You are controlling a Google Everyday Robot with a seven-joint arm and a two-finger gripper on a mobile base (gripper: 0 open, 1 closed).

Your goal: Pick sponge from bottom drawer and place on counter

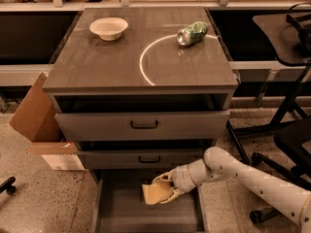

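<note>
Over the bottom drawer [127, 219], at 6 o'clock, the end effector [164, 190] clasped the sponge [152, 194].

White arm [252, 177] enters from lower right, forearm reaching left. Gripper [164, 191] sits over the bottom drawer [130, 217] near its rear edge, fingers clamped on the sponge [152, 194].
</note>
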